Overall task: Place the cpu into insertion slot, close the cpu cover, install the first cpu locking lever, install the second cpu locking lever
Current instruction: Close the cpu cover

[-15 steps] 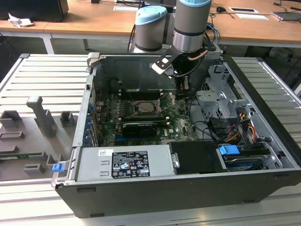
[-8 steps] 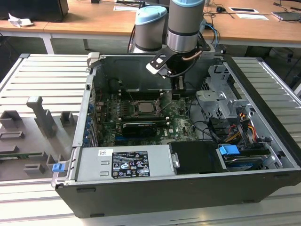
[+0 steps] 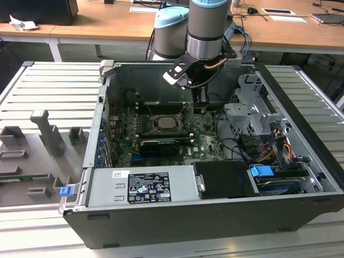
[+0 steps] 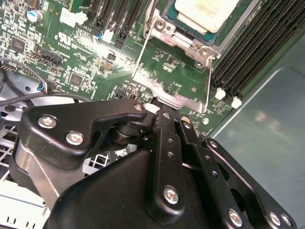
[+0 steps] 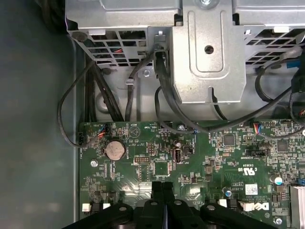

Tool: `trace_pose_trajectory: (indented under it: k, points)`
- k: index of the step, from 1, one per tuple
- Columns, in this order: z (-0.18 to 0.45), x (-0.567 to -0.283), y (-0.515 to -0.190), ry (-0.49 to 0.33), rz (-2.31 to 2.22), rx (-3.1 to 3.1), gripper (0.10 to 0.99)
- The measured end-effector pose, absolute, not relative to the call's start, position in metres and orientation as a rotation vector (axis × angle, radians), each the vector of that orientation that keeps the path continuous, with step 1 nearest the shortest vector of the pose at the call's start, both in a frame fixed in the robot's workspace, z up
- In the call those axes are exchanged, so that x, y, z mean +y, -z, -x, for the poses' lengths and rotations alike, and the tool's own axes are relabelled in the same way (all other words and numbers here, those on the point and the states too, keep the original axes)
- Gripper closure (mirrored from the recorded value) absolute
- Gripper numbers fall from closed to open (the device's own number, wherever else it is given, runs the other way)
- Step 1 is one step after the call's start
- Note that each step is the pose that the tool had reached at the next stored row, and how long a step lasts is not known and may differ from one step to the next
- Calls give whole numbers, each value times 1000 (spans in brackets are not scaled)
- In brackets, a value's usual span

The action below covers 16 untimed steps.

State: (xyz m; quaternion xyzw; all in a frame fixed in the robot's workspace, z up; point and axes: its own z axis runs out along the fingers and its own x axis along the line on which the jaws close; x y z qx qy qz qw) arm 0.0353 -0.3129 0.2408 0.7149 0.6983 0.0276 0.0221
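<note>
The cpu (image 4: 207,12) lies pale and flat inside the insertion slot (image 4: 190,40), whose silver rim frames it on the green board. In the exterior view the cpu (image 3: 164,123) sits mid-board. The cpu cover (image 4: 164,90) is swung open away from the slot, and green board shows through its cut-out. My gripper (image 4: 161,113) hangs just beyond the cover's free edge, fingers pressed together; whether they touch the cover I cannot tell. It stands to the exterior view's right of the socket (image 3: 200,109). In the first wrist view the shut fingers (image 5: 157,191) hover over the board.
Long black memory slots (image 4: 252,52) flank the socket. A grey metal drive cage (image 5: 205,57) with black cables (image 5: 95,90) stands close beside the gripper. The power supply (image 3: 142,185) fills the case front. Grey fixtures (image 3: 48,134) sit outside on the table.
</note>
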Motion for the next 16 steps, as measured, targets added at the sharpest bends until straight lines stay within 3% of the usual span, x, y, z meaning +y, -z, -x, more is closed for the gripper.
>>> trace_pose_trajectory:
  k: [16]
  points:
    - [-27,-311,-240,-85,-2215,2163,980]
